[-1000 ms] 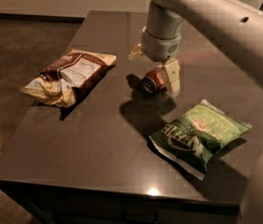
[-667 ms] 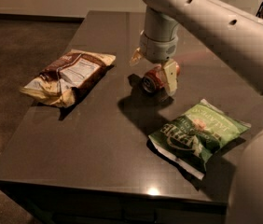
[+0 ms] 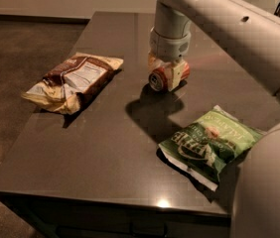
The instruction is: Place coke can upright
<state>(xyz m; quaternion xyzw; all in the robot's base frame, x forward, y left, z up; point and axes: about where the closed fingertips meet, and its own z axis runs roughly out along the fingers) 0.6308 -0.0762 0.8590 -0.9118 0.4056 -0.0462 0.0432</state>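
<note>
The coke can [image 3: 158, 80] lies on its side on the dark table [image 3: 105, 152], its silver end facing the front left. My gripper [image 3: 166, 73] comes down from above at the table's middle back. Its cream fingers [image 3: 180, 72] sit on either side of the can's red body and are closing toward it. The can still rests on the table, tilted sideways. The can's far end shows past the right finger.
A brown and cream chip bag [image 3: 73, 81] lies to the left of the can. A green chip bag [image 3: 212, 145] lies to the front right. The table's front edge [image 3: 105, 202] and left edge drop to a dark floor.
The fingers have drawn in from a wider spread toward the can's sides. The can has stayed in much the same place on the table.
</note>
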